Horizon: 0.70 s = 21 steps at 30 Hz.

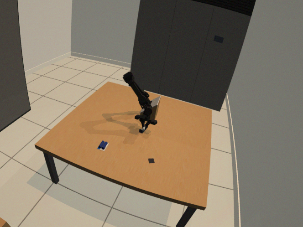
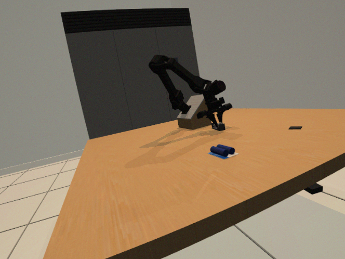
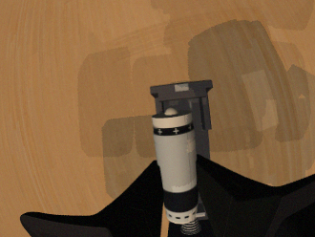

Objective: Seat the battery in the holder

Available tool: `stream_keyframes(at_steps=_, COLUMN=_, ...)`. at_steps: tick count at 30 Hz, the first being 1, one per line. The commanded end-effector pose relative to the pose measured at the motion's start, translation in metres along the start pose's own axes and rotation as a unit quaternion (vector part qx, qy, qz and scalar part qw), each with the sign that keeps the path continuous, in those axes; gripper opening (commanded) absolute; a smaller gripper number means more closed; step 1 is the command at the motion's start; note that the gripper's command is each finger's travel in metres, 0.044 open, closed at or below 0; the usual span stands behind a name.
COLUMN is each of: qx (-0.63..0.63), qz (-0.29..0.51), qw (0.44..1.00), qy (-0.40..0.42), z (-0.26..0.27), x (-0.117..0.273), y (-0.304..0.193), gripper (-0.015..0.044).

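White battery [image 3: 177,158] with black bands (one dotted with pale plus signs), dark grey holder [image 1: 141,131] [image 2: 220,127] [image 3: 181,91], orange-brown wood-grain table [image 1: 176,136] [image 2: 156,200] [image 3: 43,119]

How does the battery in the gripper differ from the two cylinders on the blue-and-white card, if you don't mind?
The battery is white with dark bands, the cylinders dark blue. The battery is held between the fingers; the cylinders lie side by side on the card. All are cylindrical.

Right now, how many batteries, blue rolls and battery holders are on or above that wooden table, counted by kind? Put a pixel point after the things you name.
White battery, in the end effector [image 1: 143,127] [image 2: 217,122] [image 3: 177,163]: 1
Blue rolls [image 1: 104,145] [image 2: 219,151]: 2
Battery holder [image 1: 141,131] [image 2: 221,127] [image 3: 202,115]: 1
Total: 4
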<state>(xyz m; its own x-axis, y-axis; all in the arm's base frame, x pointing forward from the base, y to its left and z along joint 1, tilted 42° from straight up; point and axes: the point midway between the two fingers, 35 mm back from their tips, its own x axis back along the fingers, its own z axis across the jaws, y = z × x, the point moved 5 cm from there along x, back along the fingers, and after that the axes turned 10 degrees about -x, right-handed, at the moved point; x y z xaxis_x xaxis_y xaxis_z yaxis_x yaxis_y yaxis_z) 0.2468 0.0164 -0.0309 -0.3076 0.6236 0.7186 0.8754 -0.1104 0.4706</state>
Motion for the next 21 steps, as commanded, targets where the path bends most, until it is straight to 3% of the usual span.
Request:
stream_keyframes(at_steps=1, qx=0.000, qz=0.021, qw=1.000, qy=0.000, z=0.0003, x=-0.0025, y=-0.0023, gripper=0.0070)
stream_keyframes(at_steps=21, qx=-0.010, qz=0.091, qw=0.996, qy=-0.012, z=-0.0031, x=-0.0045, y=0.0069, gripper=0.0070)
